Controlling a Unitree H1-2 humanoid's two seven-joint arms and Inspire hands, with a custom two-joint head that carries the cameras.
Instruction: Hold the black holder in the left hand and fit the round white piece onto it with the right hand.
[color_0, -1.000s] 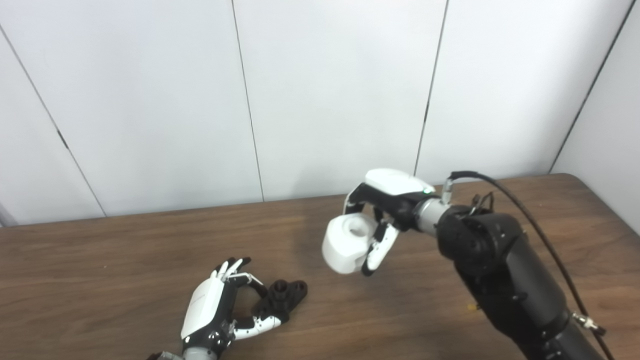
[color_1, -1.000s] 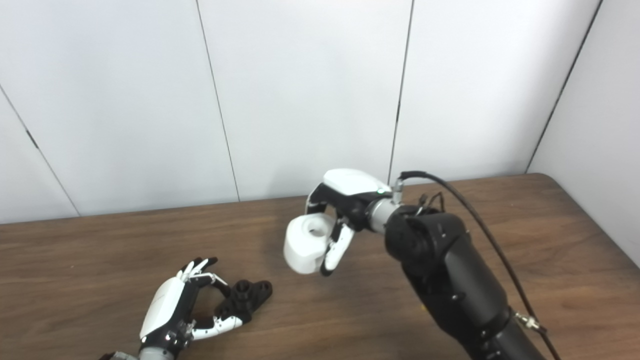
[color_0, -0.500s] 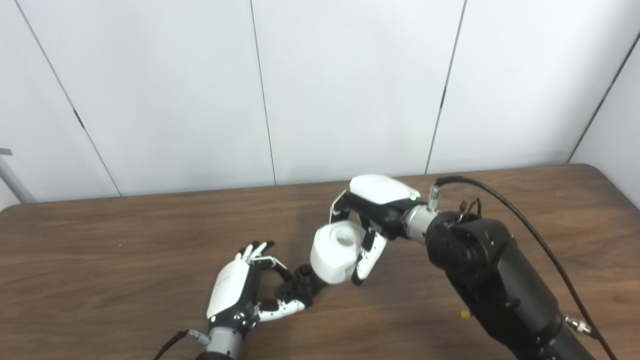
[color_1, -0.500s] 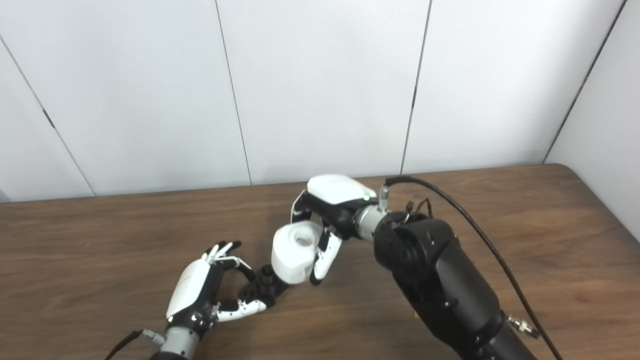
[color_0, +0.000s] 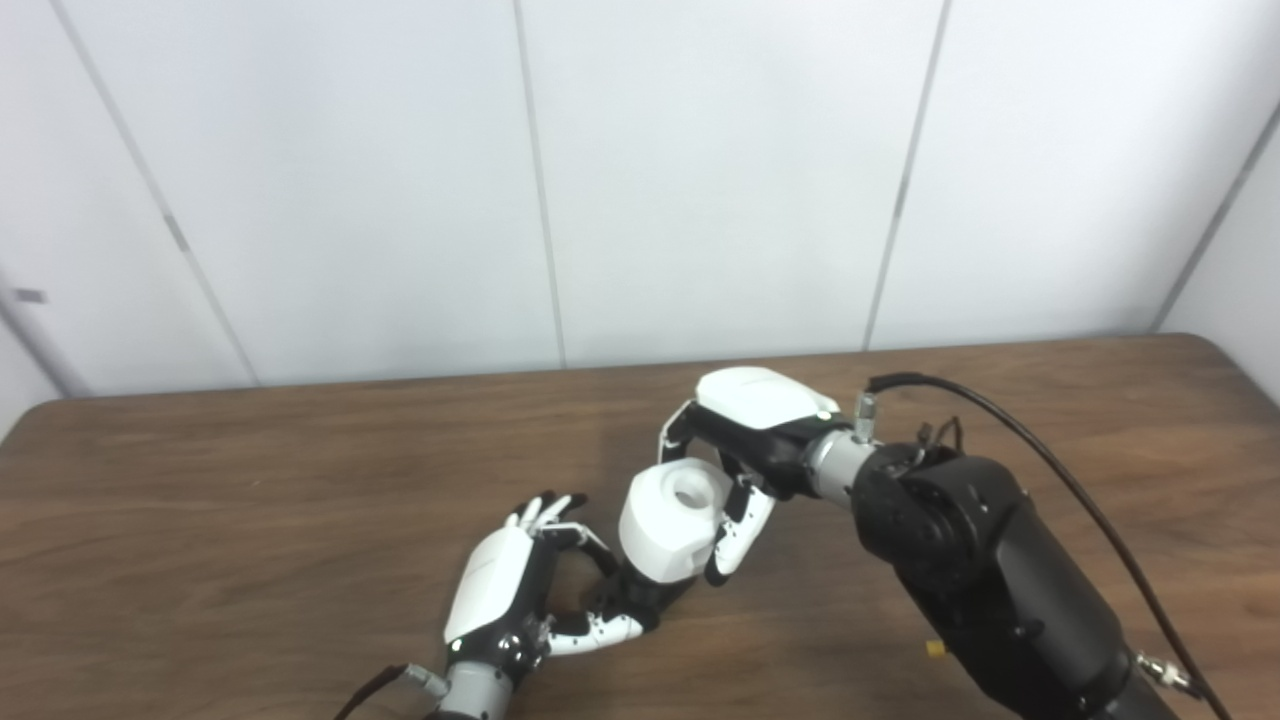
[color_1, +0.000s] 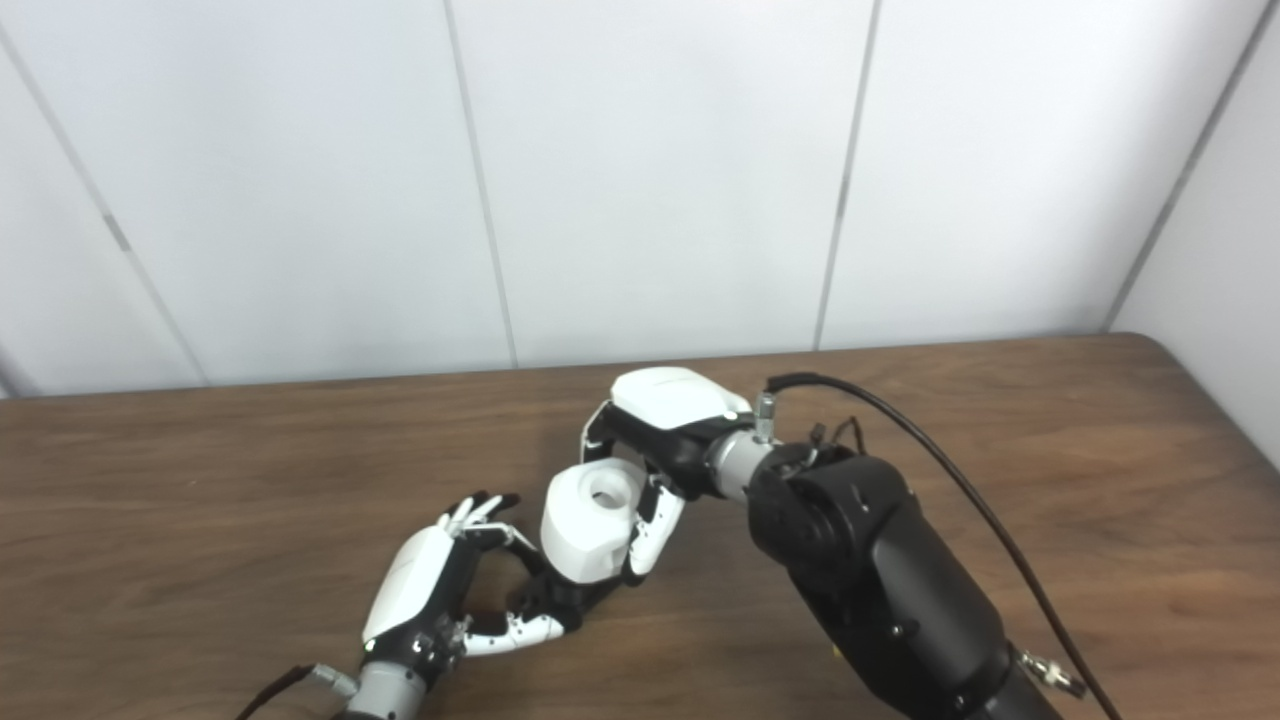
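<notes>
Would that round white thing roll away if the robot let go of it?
Probably a little: the round white piece has curved sides, so on its side it might roll across the table. It looks stiff, keeping its shape in the right hand. Its flat ends would likely let it stand.

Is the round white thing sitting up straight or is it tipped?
Tipped. The round white piece, held in the right hand, leans toward that hand, its hole facing up and away.

Bare table (color_0: 250, 520) lies all around; the white piece (color_0: 668, 520) crowds the black holder in the left robot hand (color_0: 520, 595).
</notes>
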